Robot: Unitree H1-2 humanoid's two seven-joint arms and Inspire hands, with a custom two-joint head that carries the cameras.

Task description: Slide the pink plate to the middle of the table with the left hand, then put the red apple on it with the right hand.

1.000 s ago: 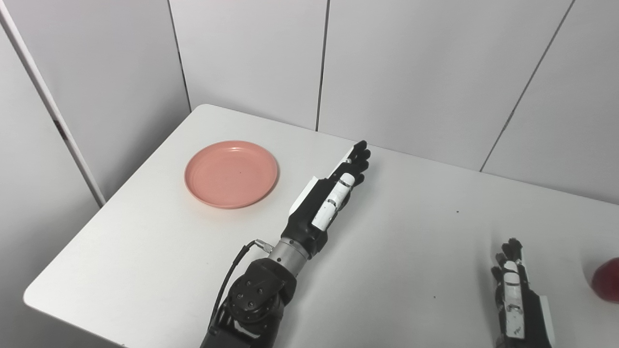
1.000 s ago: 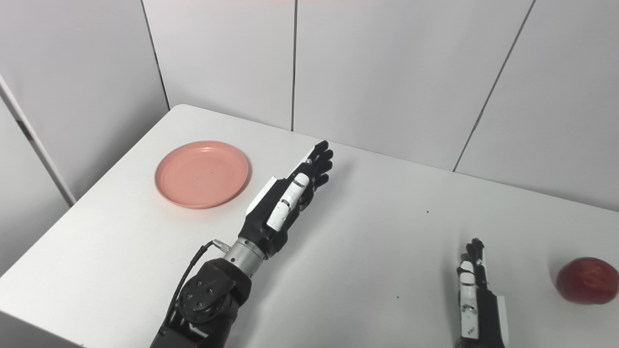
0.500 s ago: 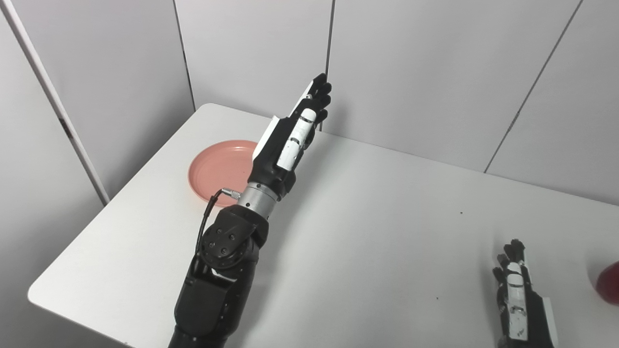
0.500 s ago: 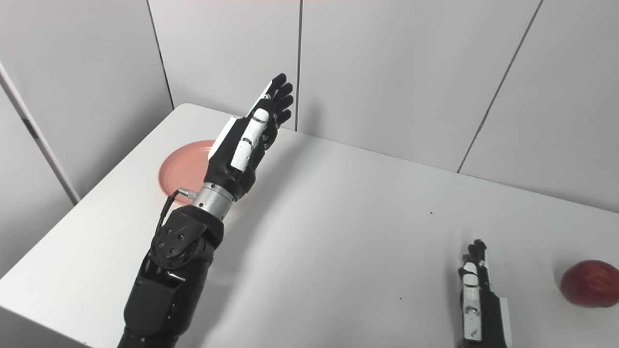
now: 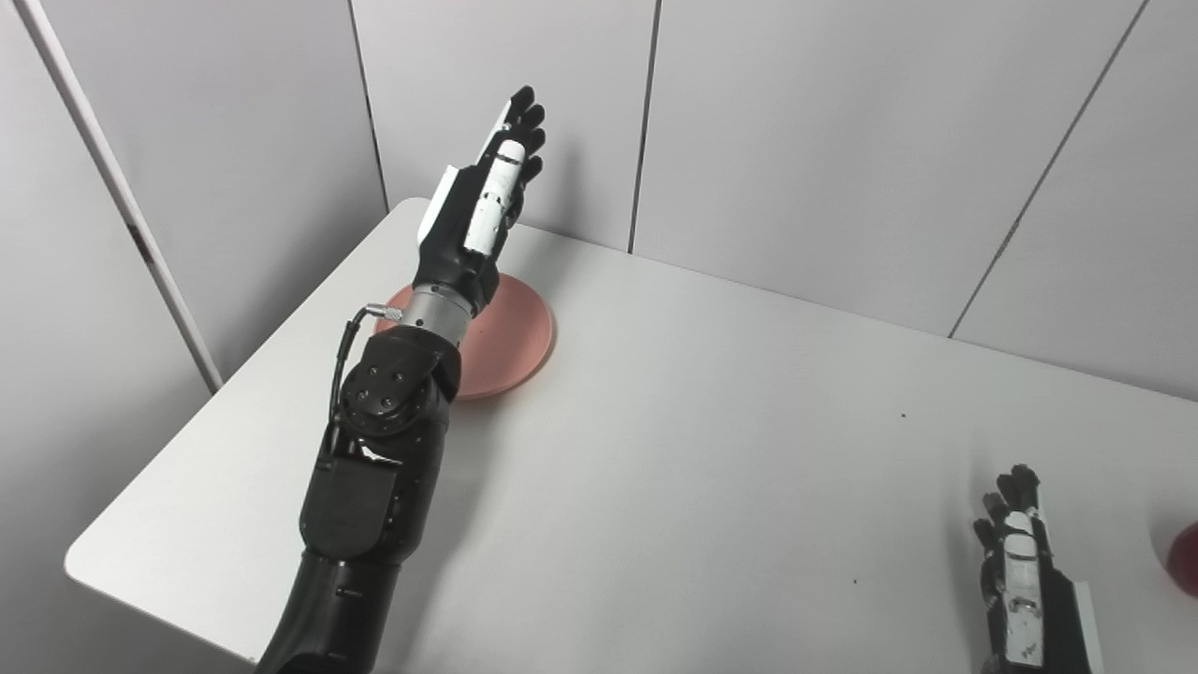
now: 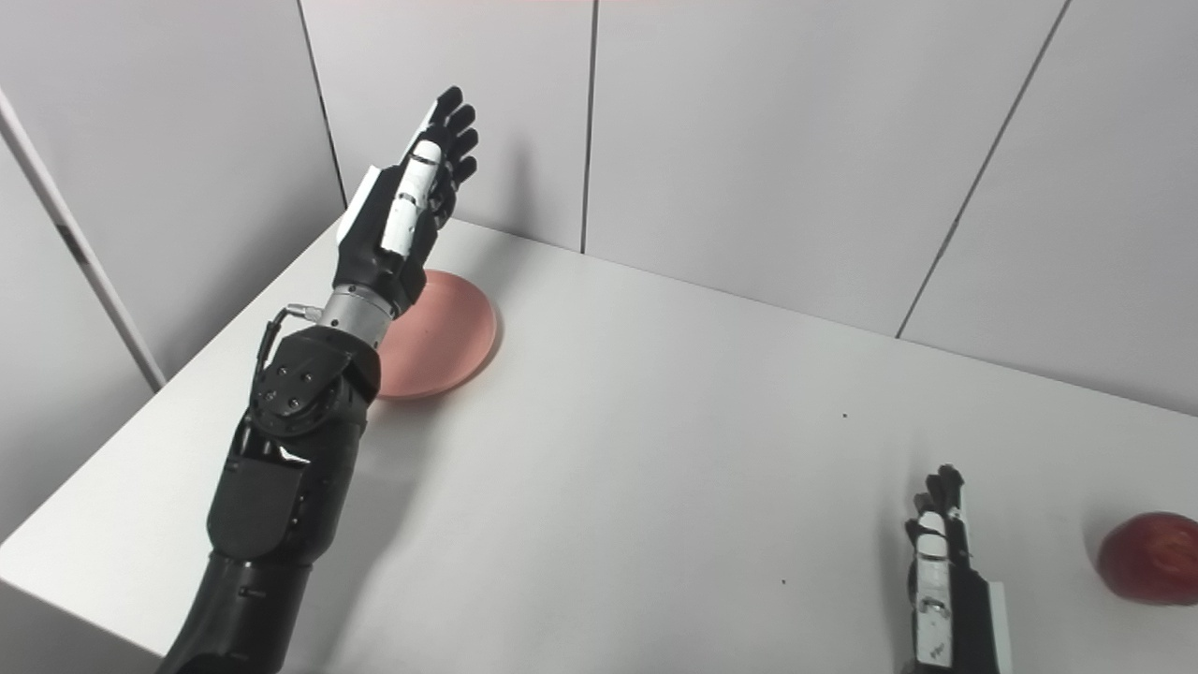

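The pink plate [image 5: 515, 337] lies at the far left of the white table [image 5: 711, 440], partly hidden behind my left forearm. My left hand [image 5: 482, 192] is raised high above the plate, fingers stretched out and apart, open and holding nothing. The red apple [image 6: 1153, 557] rests on the table at the right edge of my view. My right hand [image 6: 941, 571] sits low at the bottom right, just left of the apple and apart from it, with straight fingers and nothing in it.
Grey wall panels [image 5: 824, 140] stand close behind the table's far edge. The table's left edge [image 5: 234, 384] runs just beside the plate. A few small dark specks [image 5: 903, 416] mark the tabletop.
My left arm has lifted off the table and swung left and up, so the hand now hangs over the plate. The right hand and apple stayed put; the camera shifted slightly.
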